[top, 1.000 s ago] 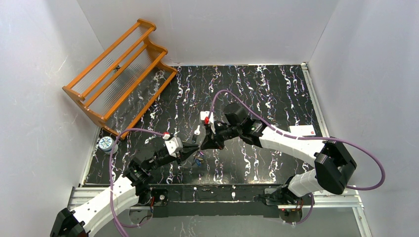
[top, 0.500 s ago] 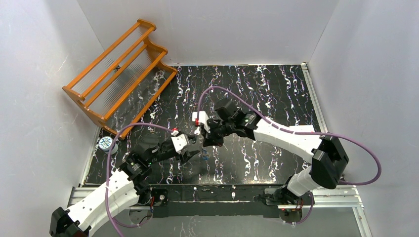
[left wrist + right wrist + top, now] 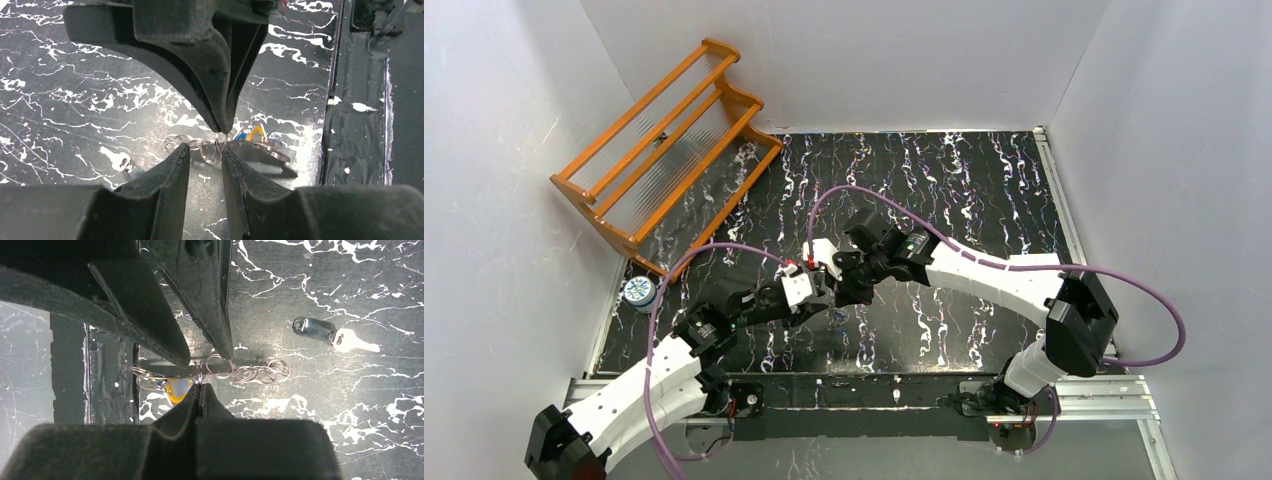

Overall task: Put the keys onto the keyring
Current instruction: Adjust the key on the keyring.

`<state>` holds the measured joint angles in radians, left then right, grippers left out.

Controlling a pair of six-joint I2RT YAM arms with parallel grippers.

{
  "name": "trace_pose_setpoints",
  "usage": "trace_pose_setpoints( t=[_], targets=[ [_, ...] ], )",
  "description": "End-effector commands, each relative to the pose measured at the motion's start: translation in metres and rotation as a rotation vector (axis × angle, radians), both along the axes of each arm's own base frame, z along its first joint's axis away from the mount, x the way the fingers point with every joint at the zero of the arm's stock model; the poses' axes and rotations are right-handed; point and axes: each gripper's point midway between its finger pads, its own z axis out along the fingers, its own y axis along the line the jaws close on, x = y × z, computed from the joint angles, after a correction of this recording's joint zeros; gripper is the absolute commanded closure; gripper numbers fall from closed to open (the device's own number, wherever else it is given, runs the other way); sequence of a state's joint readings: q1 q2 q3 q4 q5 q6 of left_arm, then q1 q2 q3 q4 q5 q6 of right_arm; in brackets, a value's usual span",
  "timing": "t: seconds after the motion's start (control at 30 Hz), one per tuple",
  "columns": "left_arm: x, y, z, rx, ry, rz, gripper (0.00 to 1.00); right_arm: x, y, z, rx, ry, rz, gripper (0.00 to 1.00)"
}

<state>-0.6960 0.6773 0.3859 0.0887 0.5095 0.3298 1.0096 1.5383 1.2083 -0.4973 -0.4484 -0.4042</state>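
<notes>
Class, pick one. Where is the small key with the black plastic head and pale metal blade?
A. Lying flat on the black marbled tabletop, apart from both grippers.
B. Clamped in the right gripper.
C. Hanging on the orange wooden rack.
A: the small key with the black plastic head lies flat on the black marbled tabletop, off to the side of the left gripper and the right gripper, touching neither.

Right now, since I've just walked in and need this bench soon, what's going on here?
The two arms meet tip to tip over a string of thin wire rings. The right gripper is shut, seemingly pinching one ring. The left gripper has its jaws apart on either side of another. Blue and yellow keys sit beside the rings. A black-headed key lies off to one side, not yet threaded.
</notes>
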Motion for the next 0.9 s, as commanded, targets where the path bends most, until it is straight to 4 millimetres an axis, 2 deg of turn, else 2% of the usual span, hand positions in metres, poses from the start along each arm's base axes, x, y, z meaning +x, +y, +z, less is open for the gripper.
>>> trace_pose_setpoints(
  t=[0.0, 0.13, 0.33, 0.57, 0.73, 0.77, 0.87],
  targets=[
    [-0.003, -0.01, 0.006, -0.065, 0.009, -0.035, 0.72, -0.002, 0.011, 0.021, 0.078, -0.019, 0.026, 0.99],
    [-0.003, -0.015, 0.005, -0.088, 0.024, -0.046, 0.73, -0.001, 0.011, 0.022, 0.083, -0.022, 0.026, 0.99],
    [-0.006, -0.017, -0.006, -0.068, 0.051, -0.072, 0.81, -0.002, 0.012, 0.024, 0.094, -0.023, 0.027, 0.99],
    [-0.007, -0.016, -0.015, -0.051, 0.06, -0.073, 1.0, -0.001, 0.013, 0.027, 0.116, -0.034, 0.023, 0.99],
    [-0.006, -0.014, -0.017, -0.036, 0.064, -0.06, 1.0, 0.006, 0.014, 0.029, 0.152, -0.072, -0.024, 0.99],
    [-0.005, -0.013, -0.015, -0.04, 0.058, -0.049, 1.0, 0.008, 0.013, 0.029, 0.163, -0.083, -0.041, 0.96],
    [0.003, -0.009, -0.008, -0.069, 0.032, 0.011, 1.0, 0.016, 0.011, 0.034, 0.216, -0.112, -0.102, 0.71]
  ],
)
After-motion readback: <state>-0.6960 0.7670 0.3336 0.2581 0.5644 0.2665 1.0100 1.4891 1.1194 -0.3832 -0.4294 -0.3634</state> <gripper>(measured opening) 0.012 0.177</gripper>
